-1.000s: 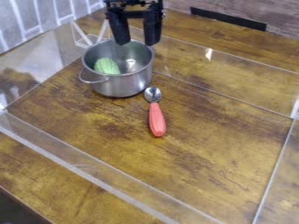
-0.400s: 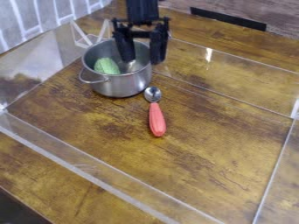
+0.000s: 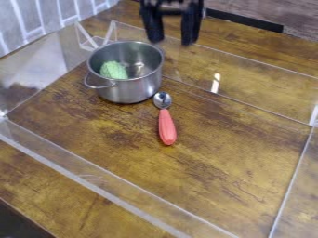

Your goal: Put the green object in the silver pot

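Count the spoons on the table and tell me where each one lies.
1. The red-handled spoon lies on the wooden table, just right of and in front of the silver pot, its metal bowl pointing toward the pot. No others are visible; none seems hidden.

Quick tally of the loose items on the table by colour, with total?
Silver: 1, the silver pot
Green: 1, the green object, lying inside the pot
Red-handled: 1, the spoon, beside the pot
Total: 3

A dark wooden table ringed by clear walls.
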Controlling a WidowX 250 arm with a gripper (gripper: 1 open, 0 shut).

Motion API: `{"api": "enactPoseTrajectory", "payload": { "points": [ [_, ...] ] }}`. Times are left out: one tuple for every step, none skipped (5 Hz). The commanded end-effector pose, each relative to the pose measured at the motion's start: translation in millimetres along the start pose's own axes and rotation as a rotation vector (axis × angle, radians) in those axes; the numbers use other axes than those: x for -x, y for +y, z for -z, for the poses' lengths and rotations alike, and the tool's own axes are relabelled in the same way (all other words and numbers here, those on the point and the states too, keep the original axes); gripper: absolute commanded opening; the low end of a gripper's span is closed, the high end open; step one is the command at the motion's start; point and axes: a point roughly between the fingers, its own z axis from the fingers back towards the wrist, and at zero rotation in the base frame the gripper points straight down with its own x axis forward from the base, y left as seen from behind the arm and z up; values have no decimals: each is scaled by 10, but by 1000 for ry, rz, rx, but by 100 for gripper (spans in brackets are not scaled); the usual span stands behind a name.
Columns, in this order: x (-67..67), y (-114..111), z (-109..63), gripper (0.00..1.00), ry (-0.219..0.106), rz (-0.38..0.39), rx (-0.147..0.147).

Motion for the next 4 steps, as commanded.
{"api": "enactPoseTrajectory", "payload": {
  "points": [
    [128,-3,-305,100,-102,-14,1],
    [200,94,-334,100,-114,-52,14],
    [243,179,-343,100,-112,-74,15],
    [269,210,-391,100,-99,-20,3]
  ]
}}
